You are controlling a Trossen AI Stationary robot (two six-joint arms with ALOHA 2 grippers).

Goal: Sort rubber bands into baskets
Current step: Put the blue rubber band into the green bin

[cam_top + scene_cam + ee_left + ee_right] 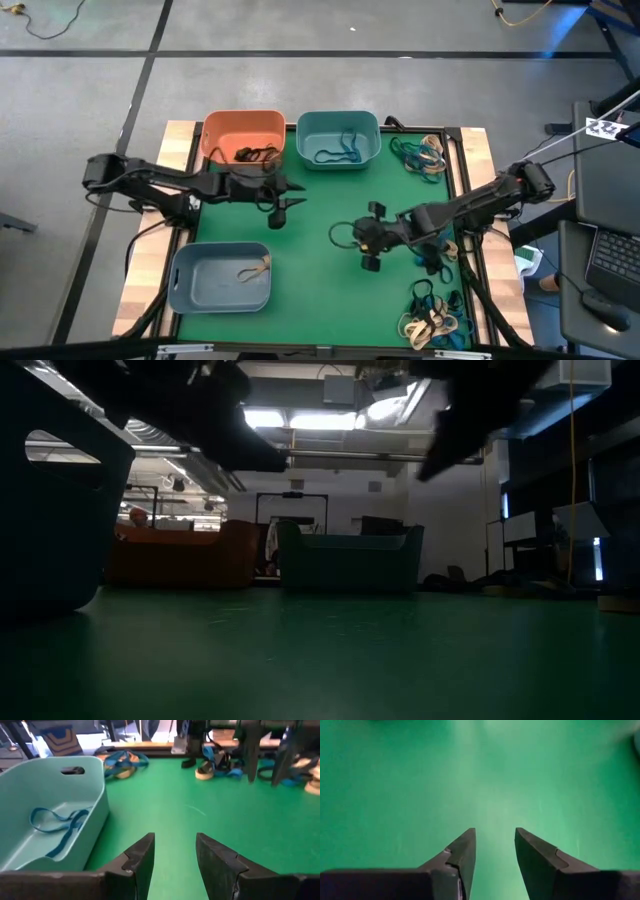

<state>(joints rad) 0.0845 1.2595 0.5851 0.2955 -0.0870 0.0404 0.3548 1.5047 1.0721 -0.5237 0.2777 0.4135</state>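
On the left of the green mat (320,300), the grey-blue basket (196,285) sits near the front edge with 1 tan band (254,270) lying inside it. Behind it, at the back of the mat, the orange basket (243,136) holds a small tangle of black bands (255,154). The left gripper (287,197) hangs over bare mat just in front of the orange basket, its 2 fingers (142,855) parted with an empty gap between them, holding nothing.

Just beside the orange basket stands the teal basket (338,137), with a few blue bands (338,150) curled on its floor (the left wrist view shows them as long loose loops (57,822)).

Further right, the right gripper (368,239) hovers over the middle of the mat, its fingers (462,855) likewise set apart around nothing but green surface. A thin dark loop (340,235) of cable hangs from the gripper itself.

Along the right edge lie 3 unsorted heaps of mixed blue, tan and black bands: 1 at the back corner (422,156) near the teal basket, 1 midway, partly under the right arm, and 1 at the front corner (432,318).
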